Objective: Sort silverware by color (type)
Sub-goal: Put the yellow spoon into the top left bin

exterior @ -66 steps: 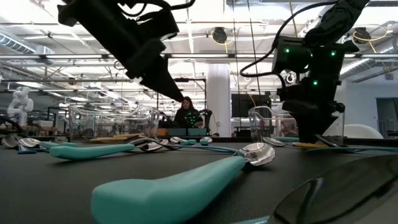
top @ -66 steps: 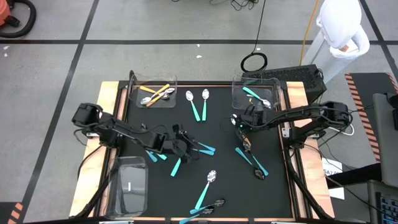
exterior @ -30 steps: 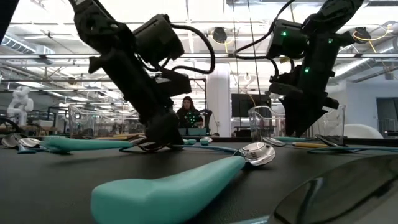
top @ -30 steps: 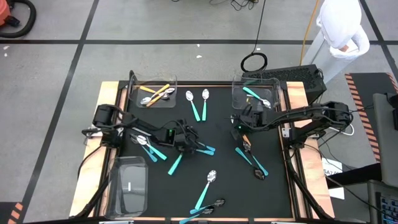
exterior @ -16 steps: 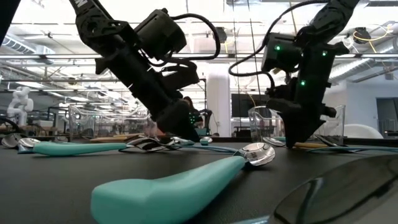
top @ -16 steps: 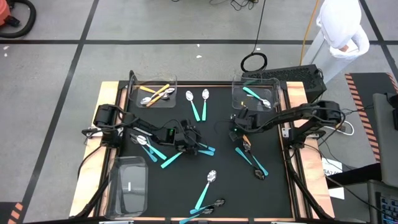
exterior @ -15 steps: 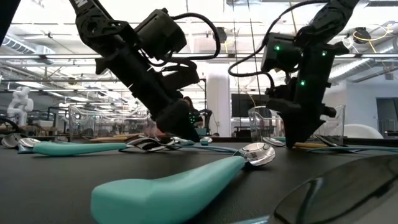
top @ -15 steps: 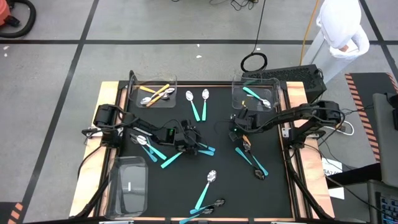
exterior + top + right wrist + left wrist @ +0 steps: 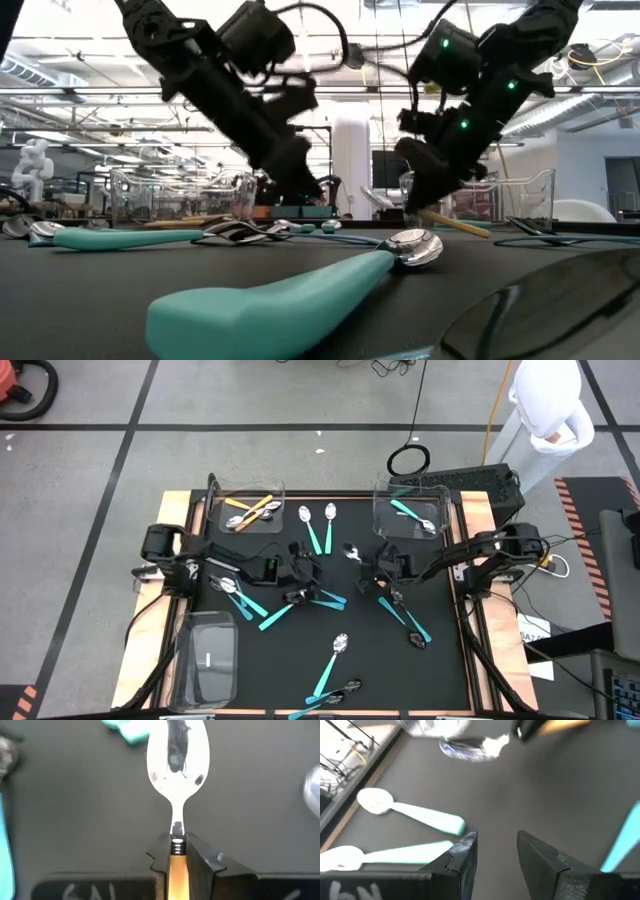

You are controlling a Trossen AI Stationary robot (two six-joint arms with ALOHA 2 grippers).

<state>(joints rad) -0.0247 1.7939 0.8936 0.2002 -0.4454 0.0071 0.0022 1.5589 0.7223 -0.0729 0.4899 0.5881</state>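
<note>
The right hand is shut tight on an orange-handled spoon. A moment ago this hand was down low by the spoons on the black desk. Now it has lifted, and the spoon hangs in the air with its shiny head sticking out toward the middle of the desk. In the low view the spoon tilts down from the hand, clear of the desk.

The left hand is open and holds nothing. It was down among the teal spoons a moment ago, and now it has come up a little and hovers near the middle.

So one orange spoon is picked up and ready to go. The bin with orange spoons is at the far left corner, and the bin with a teal spoon is at the far right. The orange spoon likely belongs in the far left bin, so it has to cross the desk. Many teal spoons lie on the desk, not yet sorted.
</note>
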